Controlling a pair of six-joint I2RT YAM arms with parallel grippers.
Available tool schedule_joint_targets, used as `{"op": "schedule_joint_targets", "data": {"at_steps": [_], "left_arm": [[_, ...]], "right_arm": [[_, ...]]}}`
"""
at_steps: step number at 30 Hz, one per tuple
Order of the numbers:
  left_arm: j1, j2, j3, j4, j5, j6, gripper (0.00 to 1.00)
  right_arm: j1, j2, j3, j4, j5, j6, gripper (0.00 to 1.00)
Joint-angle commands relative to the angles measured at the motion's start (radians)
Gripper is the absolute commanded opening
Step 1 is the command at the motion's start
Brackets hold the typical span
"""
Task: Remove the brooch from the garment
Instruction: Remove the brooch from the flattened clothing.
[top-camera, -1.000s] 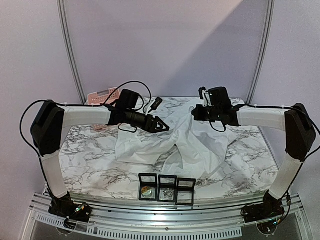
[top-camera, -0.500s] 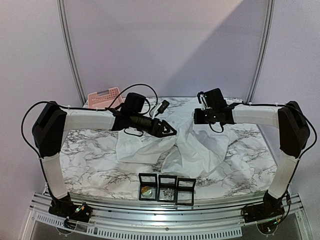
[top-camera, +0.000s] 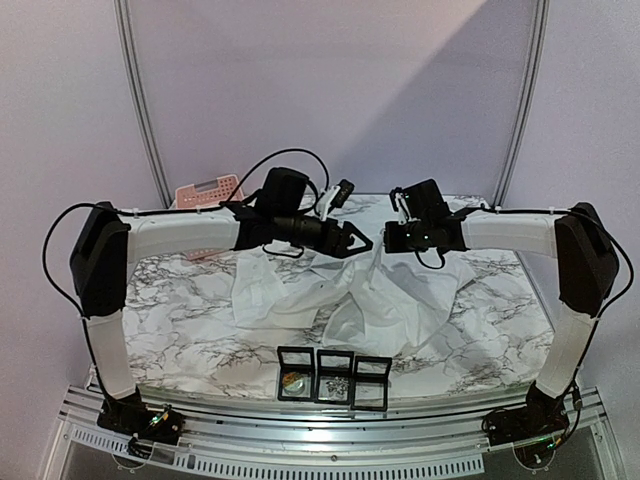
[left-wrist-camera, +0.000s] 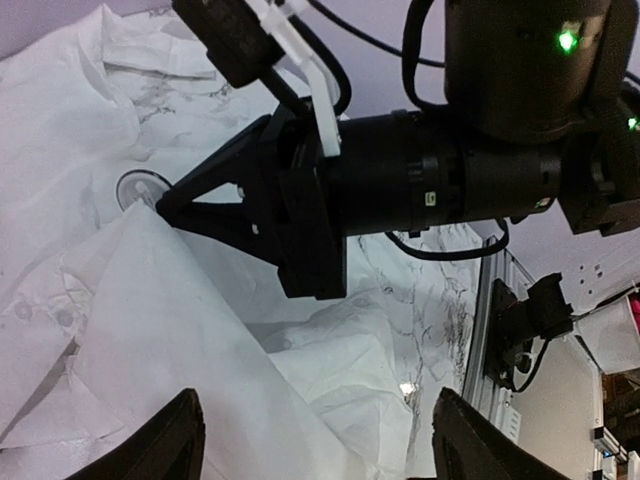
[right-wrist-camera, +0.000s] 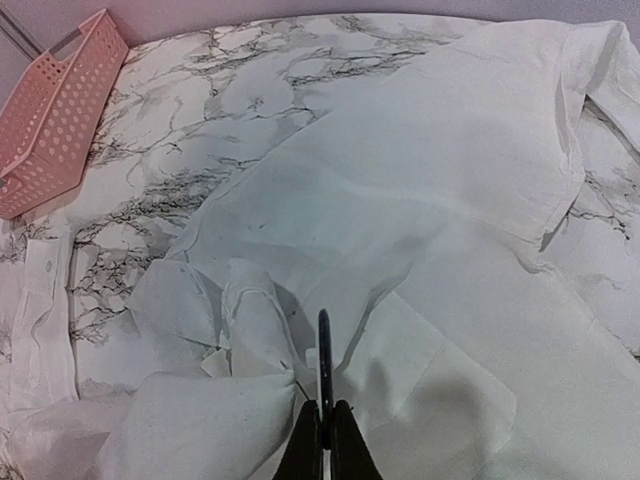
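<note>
**Shirt pinched up over the marble top**

Top view: between lilac walls, the garment (top-camera: 340, 300) sprawls on the marble table (top-camera: 180, 320) below both jaws.

Left wrist: the left gripper (left-wrist-camera: 318, 445) gapes wide and holds nothing. A small round disc (left-wrist-camera: 135, 187) lies beside the right gripper (left-wrist-camera: 165, 205).

Right wrist: those jaws are clamped on a fold of the garment, with the pink basket (right-wrist-camera: 55, 110) far ahead to the left.

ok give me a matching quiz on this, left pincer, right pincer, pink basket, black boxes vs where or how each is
1 left pincer
2 right pincer
3 pink basket
4 black boxes

a near edge of the table
b shut on the garment
c far left corner
d open above the garment

Pairs: 1-d, 2-b, 3-c, 4-a
</note>
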Motion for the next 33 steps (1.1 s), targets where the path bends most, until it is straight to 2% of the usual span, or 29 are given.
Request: {"op": "schedule_joint_targets", "data": {"at_steps": [1, 7, 8, 10, 12, 14, 15, 24, 31, 32, 33], "left_arm": [[-0.038, 0.057, 0.048, -0.158, -0.109, 0.052, 0.77], [-0.043, 0.090, 0.068, -0.203, -0.104, 0.060, 0.68], [-0.043, 0.104, 0.077, -0.208, -0.083, 0.058, 0.60], [-0.043, 0.122, 0.097, -0.225, -0.052, 0.055, 0.36], [-0.043, 0.125, 0.096, -0.228, -0.037, 0.055, 0.16], [-0.042, 0.118, 0.085, -0.221, -0.032, 0.057, 0.03], [-0.041, 0.113, 0.080, -0.218, -0.035, 0.060, 0.00], [-0.020, 0.063, 0.023, -0.175, -0.066, 0.054, 0.00], [-0.014, -0.007, -0.056, -0.100, -0.137, 0.058, 0.00], [-0.014, -0.026, -0.074, -0.084, -0.156, 0.062, 0.07], [-0.013, -0.056, -0.091, -0.061, -0.176, 0.068, 0.21]], "right_arm": [[0.008, -0.002, -0.027, -0.005, -0.002, -0.007, 0.00], [0.008, -0.014, -0.040, 0.013, -0.020, -0.004, 0.00], [0.008, -0.016, -0.043, 0.016, -0.024, -0.001, 0.00], [0.008, -0.020, -0.052, 0.025, -0.036, 0.001, 0.00], [0.009, -0.023, -0.059, 0.025, -0.043, 0.004, 0.00], [0.008, -0.029, -0.071, 0.022, -0.046, 0.006, 0.00], [0.008, -0.032, -0.078, 0.021, -0.043, 0.008, 0.00], [0.008, -0.091, -0.174, 0.022, -0.004, 0.050, 0.00], [-0.002, -0.218, -0.275, 0.084, 0.024, 0.067, 0.00], [-0.004, -0.242, -0.290, 0.098, 0.024, 0.064, 0.00], [-0.004, -0.263, -0.311, 0.115, 0.017, 0.060, 0.00]]}}
